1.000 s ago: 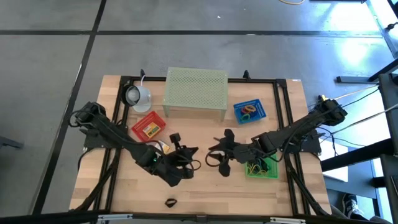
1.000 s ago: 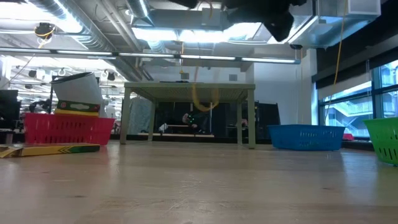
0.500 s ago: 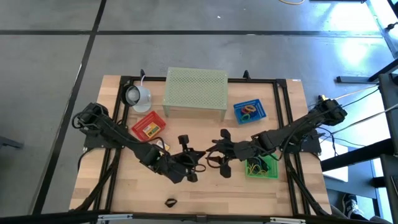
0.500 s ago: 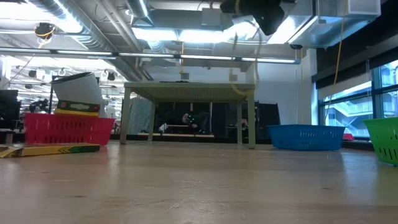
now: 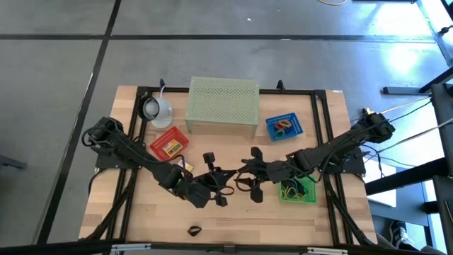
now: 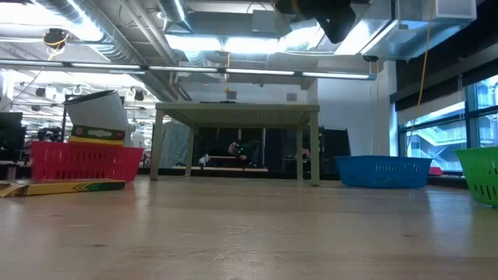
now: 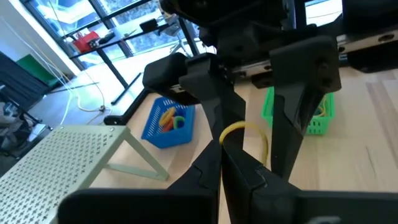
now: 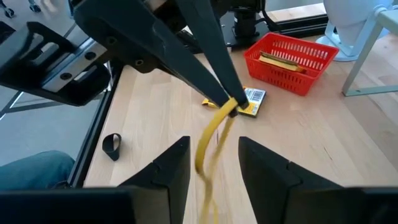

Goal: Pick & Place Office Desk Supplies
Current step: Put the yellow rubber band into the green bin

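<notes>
A yellow rubber band [image 8: 210, 140] hangs in the air over the middle of the table, held by my left gripper [image 5: 225, 186], which is shut on it. My right gripper [image 8: 214, 148] faces it from the table's right side, open, with one finger on either side of the hanging band. A yellow printed packet [image 8: 250, 101] lies flat on the wood beside the red basket [image 5: 170, 144], which holds another packet. A small black loop [image 5: 193, 230] lies near the front edge. The blue basket [image 5: 284, 126] and the green basket [image 5: 298, 192] hold coloured loops. My left gripper pinches the top of the yellow band [image 8: 230, 109] between its two fingertips. The fingers come slanting down from the table's left. The band hangs slack below them, lifted clear of the table. My right gripper: I cannot tell whether its fingers [image 8: 168, 168] touch the band.
The pale green perforated stand [image 5: 222, 105] stands at the back middle, with a white lamp head [image 5: 156, 110] to its left. The baskets flank the two arms. Bare wood lies in front of the grippers, toward the near edge.
My left gripper has gone toward the table's right, closer to my right gripper, and its wrist has turned. The yellow band went with it. In the low view the band hung below the arms a second ago and has since risen out of sight.
</notes>
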Robot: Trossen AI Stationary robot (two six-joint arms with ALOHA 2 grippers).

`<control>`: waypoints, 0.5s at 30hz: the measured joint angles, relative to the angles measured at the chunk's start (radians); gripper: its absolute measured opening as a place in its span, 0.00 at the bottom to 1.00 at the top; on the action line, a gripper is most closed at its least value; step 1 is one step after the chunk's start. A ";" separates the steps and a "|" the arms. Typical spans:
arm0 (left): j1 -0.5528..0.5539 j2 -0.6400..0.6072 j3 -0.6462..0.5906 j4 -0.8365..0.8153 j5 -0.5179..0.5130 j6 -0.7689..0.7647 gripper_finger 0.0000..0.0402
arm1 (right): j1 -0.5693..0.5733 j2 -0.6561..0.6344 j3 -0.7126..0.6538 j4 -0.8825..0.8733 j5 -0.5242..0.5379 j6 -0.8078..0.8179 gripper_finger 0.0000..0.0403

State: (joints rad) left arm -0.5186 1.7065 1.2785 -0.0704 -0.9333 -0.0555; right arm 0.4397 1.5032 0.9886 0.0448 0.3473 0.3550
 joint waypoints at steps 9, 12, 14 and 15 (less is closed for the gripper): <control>0.001 0.000 0.000 0.057 0.001 0.026 0.01 | -0.009 0.000 0.000 0.000 0.000 0.000 0.32; 0.002 0.000 0.000 0.109 0.016 0.076 0.01 | -0.015 0.000 0.000 0.000 0.000 0.001 0.32; 0.002 0.000 0.000 0.136 0.032 0.109 0.01 | -0.018 0.000 0.000 0.000 0.001 0.001 0.32; 0.002 0.000 0.000 0.147 0.043 0.122 0.01 | -0.019 0.000 0.000 0.000 0.002 0.001 0.32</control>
State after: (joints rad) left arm -0.5171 1.7065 1.2785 0.0770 -0.8905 0.0668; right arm 0.4204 1.5032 0.9886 0.0452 0.3489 0.3563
